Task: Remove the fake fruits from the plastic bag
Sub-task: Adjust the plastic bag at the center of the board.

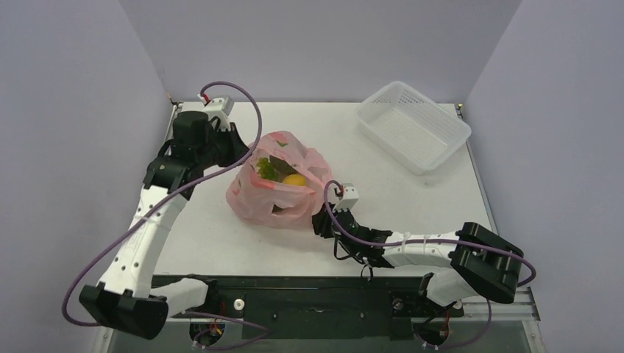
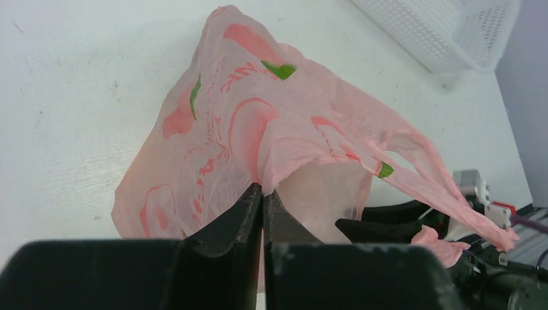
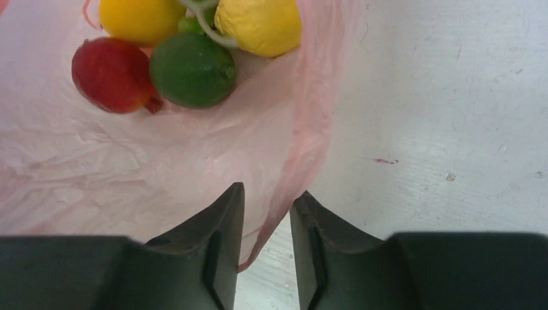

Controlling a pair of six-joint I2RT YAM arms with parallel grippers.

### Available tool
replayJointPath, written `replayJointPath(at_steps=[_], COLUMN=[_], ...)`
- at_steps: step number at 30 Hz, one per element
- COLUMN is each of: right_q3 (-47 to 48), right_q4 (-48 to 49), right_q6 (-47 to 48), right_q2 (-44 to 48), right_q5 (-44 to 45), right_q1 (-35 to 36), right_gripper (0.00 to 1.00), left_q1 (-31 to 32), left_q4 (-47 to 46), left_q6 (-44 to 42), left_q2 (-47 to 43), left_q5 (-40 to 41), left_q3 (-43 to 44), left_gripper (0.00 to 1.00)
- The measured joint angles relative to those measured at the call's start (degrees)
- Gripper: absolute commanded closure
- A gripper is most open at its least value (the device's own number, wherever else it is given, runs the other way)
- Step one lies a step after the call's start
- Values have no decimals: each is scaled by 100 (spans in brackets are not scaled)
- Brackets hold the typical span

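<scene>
white table (image 1: pixel 412 202): pink bag (image 2: pixel 258 129) pinched in left end effector (image 2: pixel 262 192)

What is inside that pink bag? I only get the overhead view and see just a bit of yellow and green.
Observer: The right wrist camera looks into the plastic bag: a red fruit, a green one, a yellow lemon and a yellow ball lie together.
Operator: Is the left claw holding anything?
Observer: Yes, the left gripper is shut on a fold of the pink film.
Operator: And the right one?
Observer: The right gripper has its jaws slightly apart, the bag's edge hanging between them.
</scene>
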State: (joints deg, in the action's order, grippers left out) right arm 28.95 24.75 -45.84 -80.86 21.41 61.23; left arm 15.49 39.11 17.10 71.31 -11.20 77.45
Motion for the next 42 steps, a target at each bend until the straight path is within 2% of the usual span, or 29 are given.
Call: replayJointPath(at_steps=[2,6,11,18,19,22,23,28,30,31,33,34,36,39,42], right_q3=[39,63,153,177,177,225,286,1021,1351,1572,1998,2223,2524,2638,2601], right_q4=[-127,-350,-719,-984,-968,-769,-710,-369,-363,-396,-426,-407,-243,168,164], right_q6=[118,361,691,1220,1244,1305,1325,1532,1685,1784,1928,1928,1851,1523,1287], right_q2=[155,645,1320,2192,2308,2498,2452,1502,1082,850,385,116,-372,-1115,-1534], right_q5=[-76,-144,-208,-839,-942,-1329,-1458,-1897,-1908,-1897,-1902,-1950,-2159,-2579,-2730], right_q1=[0,0,-7,33,52,188,240,599,785,920,1165,1270,1412,1506,1502], right_gripper=[51,38,34,32,32,32,32,34,46,60,73,75,77,72,68], left_q1=[-9,-9,-9,-9,-9,-9,-9,-9,-9,-9,-9,-9,-9,-9,-9], left_q4=[74,271,557,896,946,1047,1043,1043,1045,1045,1104,1176,1329,1587,1814], left_q6=[70,203,328,422,448,560,605,911,1058,1132,1261,1298,1364,1412,1504], left_q2=[-518,-1329,-1908,-2321,-2444,-2846,-2981,-3447,-3536,-3600,-3755,-3847,-4013,-4218,-4275], left_q5=[-63,-129,-120,-98,-94,-127,-160,-490,-595,-629,-632,-599,-492,-225,-17], left_q3=[-101,-260,-540,-1014,-1102,-1252,-1300,-1523,-1646,-1729,-1871,-1906,-1912,-1915,-1985], left_gripper=[59,55,54,30,22,8,4,3,3,3,3,3,3,3,3])
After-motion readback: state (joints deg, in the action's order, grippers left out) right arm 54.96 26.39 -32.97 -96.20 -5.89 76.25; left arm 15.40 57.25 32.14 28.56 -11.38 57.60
